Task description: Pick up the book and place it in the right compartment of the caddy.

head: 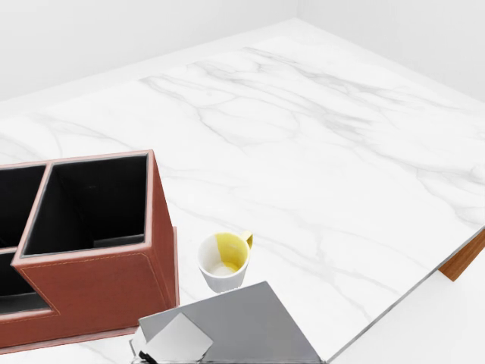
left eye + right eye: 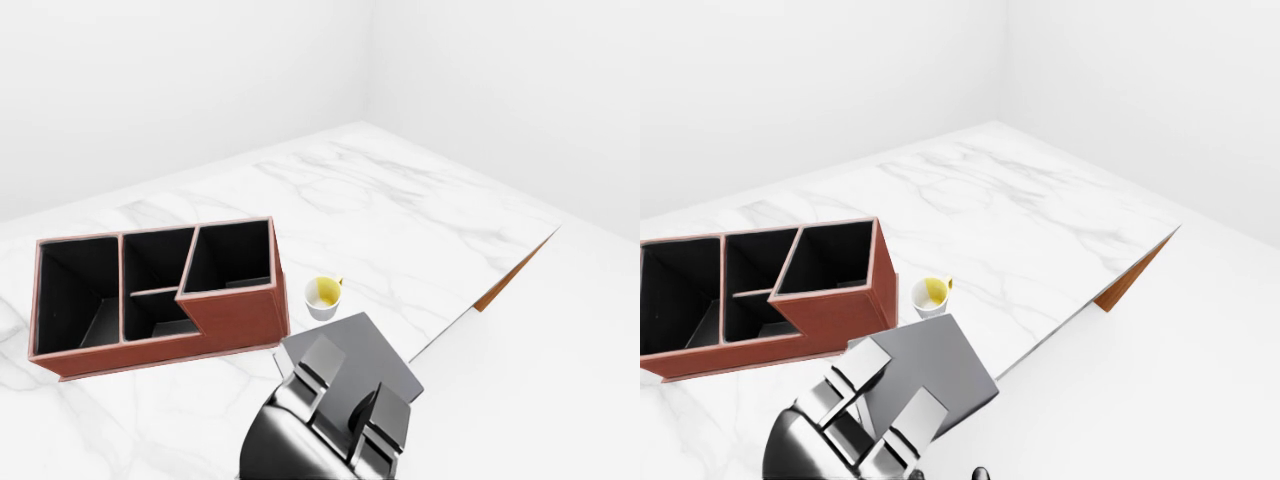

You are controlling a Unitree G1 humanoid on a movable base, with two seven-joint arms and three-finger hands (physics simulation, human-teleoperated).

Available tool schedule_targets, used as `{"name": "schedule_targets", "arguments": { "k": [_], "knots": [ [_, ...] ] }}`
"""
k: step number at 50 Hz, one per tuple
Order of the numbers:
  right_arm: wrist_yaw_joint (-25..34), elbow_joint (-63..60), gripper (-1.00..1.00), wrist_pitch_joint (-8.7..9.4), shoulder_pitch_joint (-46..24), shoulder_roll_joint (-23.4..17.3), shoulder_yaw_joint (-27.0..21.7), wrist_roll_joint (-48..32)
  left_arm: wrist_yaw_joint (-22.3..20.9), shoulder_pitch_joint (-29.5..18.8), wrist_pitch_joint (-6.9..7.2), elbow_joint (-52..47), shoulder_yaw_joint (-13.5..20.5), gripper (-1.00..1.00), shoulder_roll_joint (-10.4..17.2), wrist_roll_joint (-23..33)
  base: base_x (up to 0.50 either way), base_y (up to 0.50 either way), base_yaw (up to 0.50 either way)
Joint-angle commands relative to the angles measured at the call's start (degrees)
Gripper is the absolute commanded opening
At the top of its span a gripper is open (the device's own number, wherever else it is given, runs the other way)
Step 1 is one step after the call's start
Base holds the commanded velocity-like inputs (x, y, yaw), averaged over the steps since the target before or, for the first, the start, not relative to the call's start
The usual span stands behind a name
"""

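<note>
Book held up beside the caddy.
The hand [image 2: 345, 425] gripped the grey book [image 2: 352, 357], fingers [image 2: 318, 368] over its near edge; which hand, I could not tell; the book hung low in the head view, just right of the caddy [image 2: 160, 298], near the cup [image 2: 323, 296] on the marble bench [image 2: 400, 220].

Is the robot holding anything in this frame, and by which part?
Yes: one hand, which arm unclear, grips the grey book at its near, bottom edge.
</note>
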Motion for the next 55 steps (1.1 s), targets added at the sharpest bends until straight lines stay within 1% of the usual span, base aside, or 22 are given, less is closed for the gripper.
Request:
{"name": "schedule_targets", "arguments": {
  "k": [1, 3, 11, 13, 14, 19, 25, 27, 30, 32, 35, 41, 42, 44, 49, 52, 55],
  "knots": [
    [0.0, 0.3, 1.0, 0.0, -0.1, 0.0, 0.0, -0.3, 0.1, -2.3, 0.0, -2.1, 4.4, -1.0, -4.8, -3.6, 0.0, 0.0, 0.0],
    [0.0, 0.2, 1.0, 0.0, 0.0, 0.1, 0.0, -0.2, 0.1, -2.5, 0.0, -2.6, 5.3, -1.0, -5.4, -4.6, 0.0, 0.0, 0.0],
    [0.0, 0.1, 1.0, 0.0, 0.0, 0.1, 0.0, -0.4, 0.1, -4.7, 0.0, -2.2, 10.8, -1.0, -9.0, -8.7, 0.0, 0.0, 0.0],
    [0.0, 0.0, 1.0, 0.0, 0.0, 0.1, 0.0, -0.3, 0.1, -4.8, 0.0, -2.4, 11.7, -1.0, -9.7, -9.3, 0.0, 0.0, 0.0],
    [0.0, 0.1, 1.0, 0.0, 0.0, 0.1, 0.0, -0.5, 0.1, -5.4, 0.0, -2.6, 12.7, -1.0, -10.4, -10.2, 0.0, 0.0, 0.0],
    [0.0, 0.0, 1.0, 0.0, -0.1, 0.2, 0.0, -0.5, 0.1, -6.4, 0.0, -3.0, 15.1, -1.0, -12.2, -12.1, 0.0, 0.0, 0.0],
    [0.0, 0.0, 1.0, 0.0, -0.1, 0.1, 0.0, -0.5, 0.1, -9.2, 0.0, -4.1, 20.1, -1.0, -15.1, -16.6, 0.0, 0.0, 0.0],
    [0.0, 0.2, 1.0, 0.0, -0.2, 0.2, 0.0, -0.7, 0.1, -11.1, 0.0, -3.8, 22.6, -1.0, -16.1, -18.7, 0.0, 0.0, 0.0],
    [0.0, 0.1, 1.0, 0.0, -0.1, 0.1, 0.0, -0.6, 0.1, -11.7, 0.0, -3.7, 24.2, -1.0, -17.6, -20.2, 0.0, 0.0, 0.0],
    [0.0, 0.1, 1.0, 0.0, -0.1, 0.1, 0.0, -0.5, 0.1, -11.8, 0.0, -4.2, 24.6, -1.0, -18.3, -20.9, 0.0, 0.0, 0.0],
    [0.0, 0.1, 1.0, 0.0, -0.1, 0.0, 0.0, -0.5, 0.1, -13.3, 0.0, -3.8, 25.8, -1.0, -19.4, -20.4, 0.0, 0.0, 0.0],
    [0.0, 0.2, 1.0, 0.0, -0.1, -0.1, 0.0, -0.4, 0.1, -15.6, 0.0, -3.3, 28.5, -1.0, -20.3, -22.1, 0.0, 0.0, 0.0],
    [0.0, 0.2, 1.0, 0.0, -0.1, -0.1, 0.0, -0.3, 0.1, -16.0, 0.0, -3.7, 29.0, -1.0, -20.4, -23.2, 0.0, 0.0, 0.0],
    [0.0, 0.3, 1.0, 0.0, -0.1, -0.1, 0.0, -0.3, 0.1, -17.2, 0.0, -3.6, 30.3, -1.0, -20.8, -22.9, 0.0, 0.0, 0.0],
    [0.0, 0.1, 1.0, 0.0, 0.1, 0.0, 0.0, -0.1, 0.1, -20.3, 0.0, -2.5, 33.4, -1.0, -20.7, -23.7, 0.0, 0.0, 0.0],
    [0.0, 0.1, 1.0, 0.0, 0.0, 0.1, 0.0, -0.3, 0.1, -22.1, 0.0, -0.1, 35.2, -1.0, -20.3, -23.5, 0.0, 0.0, 0.0],
    [0.0, 0.1, 1.0, 0.0, 0.0, 0.1, 0.0, -0.3, 0.1, -22.8, 0.0, 1.5, 36.0, -1.0, -19.9, -23.1, 0.0, 0.0, 0.0]
  ]
}}
